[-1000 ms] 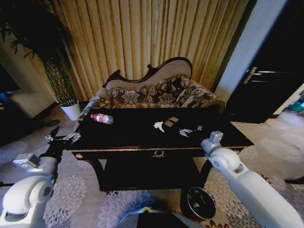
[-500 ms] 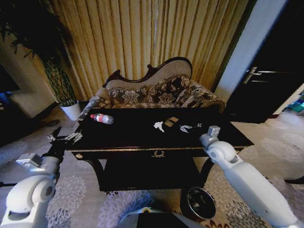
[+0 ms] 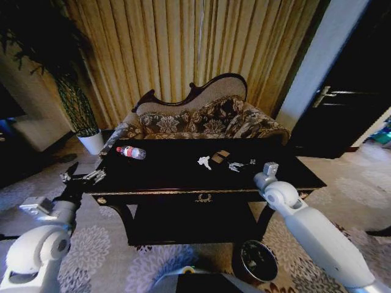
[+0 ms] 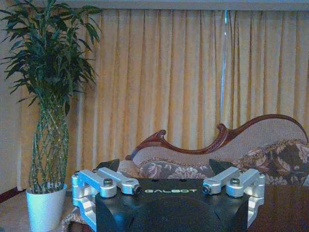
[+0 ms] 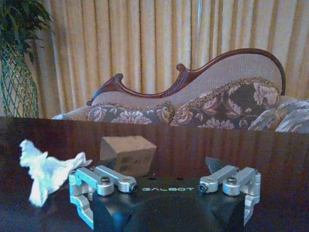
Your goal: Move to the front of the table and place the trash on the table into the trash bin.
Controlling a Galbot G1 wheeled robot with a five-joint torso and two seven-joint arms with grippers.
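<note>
The dark tabletop (image 3: 177,171) with gold trim stands square before the robot, its lower shelf below in shadow. On it lies the trash: a bottle (image 3: 132,152) with a red cap on its side toward the left rear, a white scrap (image 3: 204,162) near the middle, and a brown piece (image 3: 220,156) just beside it to the right. The bin (image 3: 258,260) stands on the floral carpet (image 3: 104,244) below the table's right front leg, with something pale in its dark inside.

The right gripper (image 3: 243,166) reaches low over the tabletop, close in front and to the right of the brown piece and the white scrap. In the right wrist view its fingers (image 5: 215,164) stand wide apart with nothing between them, the brown piece (image 5: 128,154) straight ahead and the white scrap (image 5: 46,170) off to one side, both resting on the wood.

The left gripper (image 3: 82,177) hangs off the table's left end, apart from the edge, its fingers (image 4: 107,164) spread wide and holding nothing.

Behind the table is a floral sofa (image 3: 201,119) with a carved wooden back, then golden curtains (image 3: 183,49) across the wall. A tall plant in a white pot (image 3: 93,141) stands at the left, and a dark door (image 3: 348,91) at the right.
</note>
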